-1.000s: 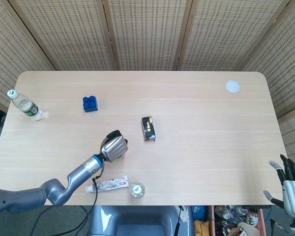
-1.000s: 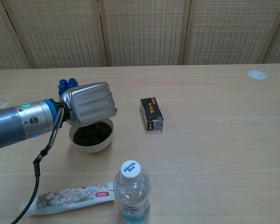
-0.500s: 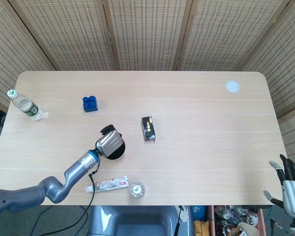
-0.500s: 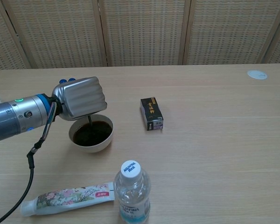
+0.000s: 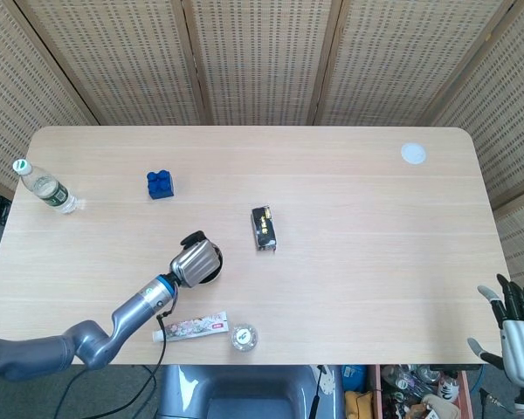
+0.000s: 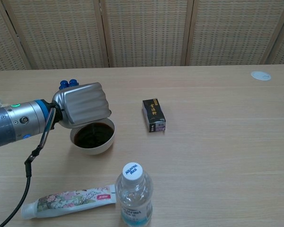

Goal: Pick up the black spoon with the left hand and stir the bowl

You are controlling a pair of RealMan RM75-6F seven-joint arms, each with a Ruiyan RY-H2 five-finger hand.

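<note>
A white bowl (image 6: 103, 144) of dark liquid stands on the table near its front left. My left hand (image 6: 80, 105) hovers right over the bowl's back rim with its fingers curled in. A thin black spoon shaft (image 6: 91, 127) drops from under the hand into the liquid; the grip itself is hidden. From the head view the left hand (image 5: 195, 262) covers most of the bowl (image 5: 215, 271). My right hand (image 5: 515, 327) hangs off the table's right front corner with fingers spread, holding nothing.
A black box (image 6: 154, 115) lies right of the bowl. Blue blocks (image 6: 68, 84) sit just behind the left hand. A toothpaste tube (image 6: 68, 201) and a water bottle (image 6: 134, 194) stand at the front edge. Another bottle (image 5: 45, 187) is far left, a white disc (image 5: 413, 154) far right.
The left hand has circled over the bowl with the spoon: first back and to the left, then down toward the front again. The right hand has stayed still.
</note>
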